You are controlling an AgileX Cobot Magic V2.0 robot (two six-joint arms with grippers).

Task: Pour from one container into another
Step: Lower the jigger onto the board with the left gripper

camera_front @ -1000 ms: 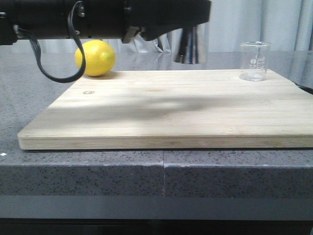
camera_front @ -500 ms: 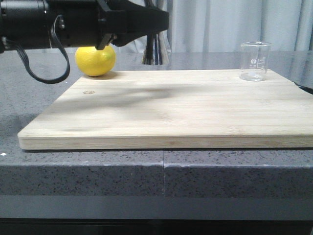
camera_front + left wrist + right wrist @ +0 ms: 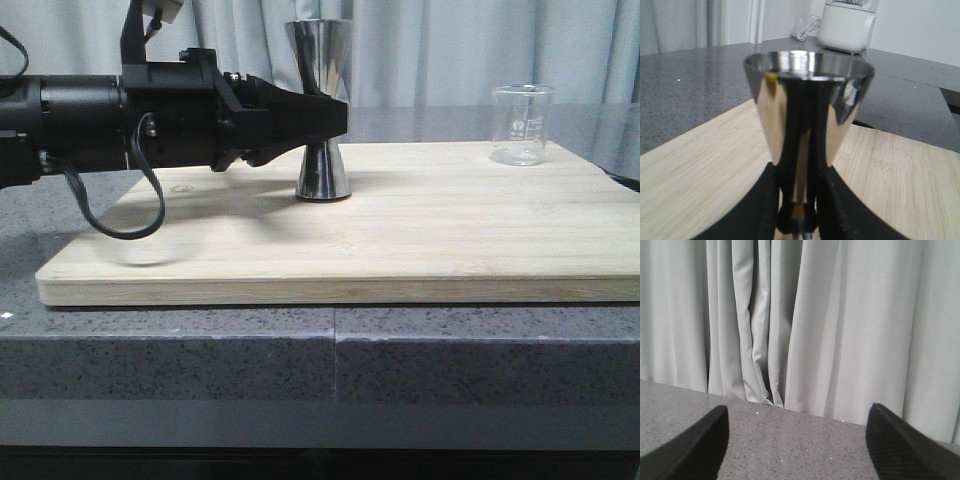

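Gripping jigger (image 3: pixel 321 110) waist, left hand (image 3: pixel 335 118); jigger upright on board (image 3: pixel 400 230).

A kitchen-style setup, this: a speckled grey stone desk (image 3: pixel 200 365) carries a bamboo cutting board (image 3: pixel 400 240), a white blender base (image 3: pixel 846 27) (cord coiled beside it) stands behind, and pale pleated curtains (image 3: pixel 805 325) close the background.
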